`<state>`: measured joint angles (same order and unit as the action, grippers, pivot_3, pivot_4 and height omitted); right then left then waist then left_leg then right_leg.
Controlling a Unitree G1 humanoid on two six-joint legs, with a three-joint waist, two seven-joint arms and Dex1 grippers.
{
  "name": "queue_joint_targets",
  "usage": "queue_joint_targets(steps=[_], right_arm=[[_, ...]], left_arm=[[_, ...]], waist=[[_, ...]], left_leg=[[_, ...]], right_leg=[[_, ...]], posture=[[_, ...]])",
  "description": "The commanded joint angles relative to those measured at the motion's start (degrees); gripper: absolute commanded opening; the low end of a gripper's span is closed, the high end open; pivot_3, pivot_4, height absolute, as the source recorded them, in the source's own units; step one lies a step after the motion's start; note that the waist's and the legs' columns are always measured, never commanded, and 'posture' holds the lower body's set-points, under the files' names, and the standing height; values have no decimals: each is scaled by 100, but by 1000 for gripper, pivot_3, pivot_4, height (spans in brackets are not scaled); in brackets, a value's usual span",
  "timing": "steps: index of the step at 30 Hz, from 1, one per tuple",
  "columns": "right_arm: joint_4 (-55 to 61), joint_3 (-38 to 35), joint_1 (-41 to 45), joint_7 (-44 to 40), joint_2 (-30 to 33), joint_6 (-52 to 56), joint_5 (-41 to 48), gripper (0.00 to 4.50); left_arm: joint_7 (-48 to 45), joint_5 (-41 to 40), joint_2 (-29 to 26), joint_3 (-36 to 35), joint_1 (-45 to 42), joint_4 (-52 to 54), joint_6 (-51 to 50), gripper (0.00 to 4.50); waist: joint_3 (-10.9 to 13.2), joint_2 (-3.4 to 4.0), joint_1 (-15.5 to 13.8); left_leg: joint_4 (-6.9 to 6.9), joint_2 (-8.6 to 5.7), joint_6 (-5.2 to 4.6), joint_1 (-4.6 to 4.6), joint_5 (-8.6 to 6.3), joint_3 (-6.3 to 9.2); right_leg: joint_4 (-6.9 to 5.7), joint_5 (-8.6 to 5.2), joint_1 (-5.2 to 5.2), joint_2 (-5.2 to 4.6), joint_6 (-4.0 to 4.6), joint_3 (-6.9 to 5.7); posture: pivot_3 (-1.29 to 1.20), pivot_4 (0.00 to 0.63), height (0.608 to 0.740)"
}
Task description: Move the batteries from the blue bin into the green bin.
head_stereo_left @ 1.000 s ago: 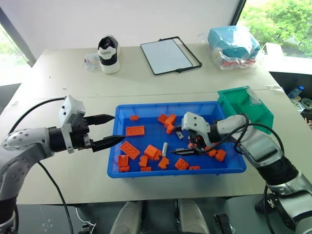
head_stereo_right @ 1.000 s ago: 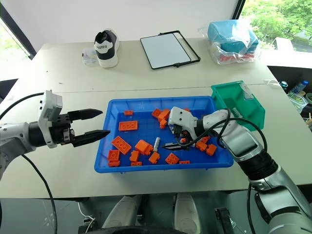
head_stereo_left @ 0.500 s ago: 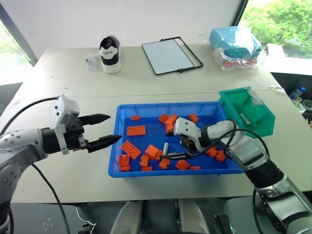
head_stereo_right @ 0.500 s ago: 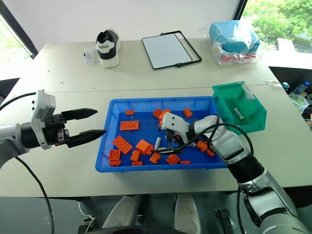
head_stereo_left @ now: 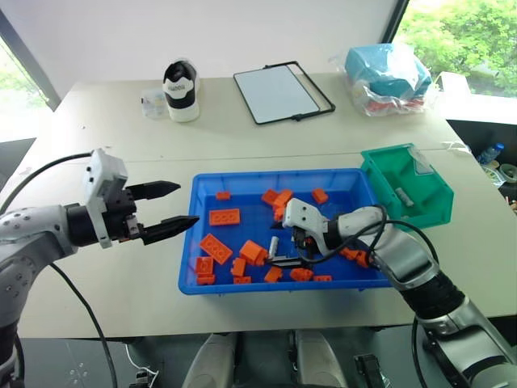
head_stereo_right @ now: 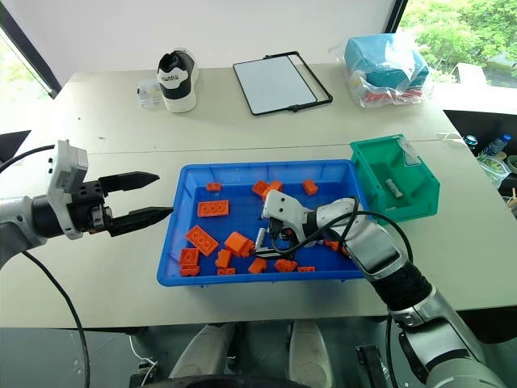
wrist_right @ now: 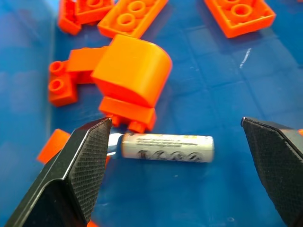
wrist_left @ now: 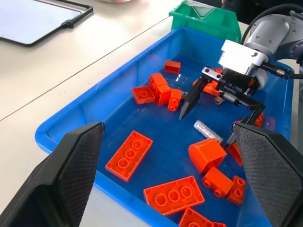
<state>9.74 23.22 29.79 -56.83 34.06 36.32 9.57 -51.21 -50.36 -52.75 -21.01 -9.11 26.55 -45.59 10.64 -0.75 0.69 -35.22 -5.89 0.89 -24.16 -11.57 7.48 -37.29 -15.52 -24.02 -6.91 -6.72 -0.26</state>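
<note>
The right gripper [wrist_left: 221, 109] reaches down into the blue bin [head_stereo_left: 242, 179], its black fingers spread wide on either side of a battery [wrist_right: 166, 148] lying on the bin floor, gripping nothing. The battery lies just beside a rounded orange brick [wrist_right: 131, 71] (one of many orange bricks [head_stereo_left: 224, 217] scattered through the tray). A second battery [head_stereo_right: 393, 187] lies inside the green bin [head_stereo_right: 420, 200], which stands touching the blue bin's far right corner. The left gripper [head_stereo_left: 171, 206] hovers over the table [head_stereo_left: 121, 153] beside the blue bin's left rim, fingers apart and empty.
</note>
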Motion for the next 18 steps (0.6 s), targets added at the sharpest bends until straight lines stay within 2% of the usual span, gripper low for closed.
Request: queue_joint_targets(steps=[1, 3, 11, 15, 18], right_arm=[[-51, 75, -34, 49, 18, -6, -150, 3197], [24, 60, -65, 34, 34, 1, -146, 2250], [472, -150, -69, 19, 142, 212, -24, 2257], [1105, -1103, 150, 270, 272, 877, 438, 2257], [1144, -2032, 293, 703, 555, 1250, 488, 2257]], left_arm=[[-75, 35, -56, -28, -98, -26, 130, 4500], [-92, 53, -50, -29, -122, -63, 142, 4500], [-154, 155, -10, 30, -172, -138, 228, 4500], [-171, 197, 6, 69, -148, -135, 287, 4500], [-194, 212, 5, 71, -104, -147, 309, 4500]], waist=[[-1, -1, -4], [-1, -2, 3], [-1, -2, 4], [0, 0, -4], [0, -1, -16]], left_leg=[[0, 0, 0, 0, 0, 1], [0, -1, 0, 2, 0, 0], [0, 0, 0, 2, 0, 0], [1, 0, 0, -1, 0, 0], [-1, -1, 0, -1, 0, 0]], right_leg=[[0, 0, 1, 0, 0, -1], [0, 0, 2, 0, 0, 0], [0, 0, 1, 0, 0, 0], [0, 0, -2, 0, 0, 1], [1, 0, 0, -1, 0, 1]], posture=[[0, 150, 731], [0, 150, 731], [0, 150, 731], [0, 150, 731], [0, 150, 731]])
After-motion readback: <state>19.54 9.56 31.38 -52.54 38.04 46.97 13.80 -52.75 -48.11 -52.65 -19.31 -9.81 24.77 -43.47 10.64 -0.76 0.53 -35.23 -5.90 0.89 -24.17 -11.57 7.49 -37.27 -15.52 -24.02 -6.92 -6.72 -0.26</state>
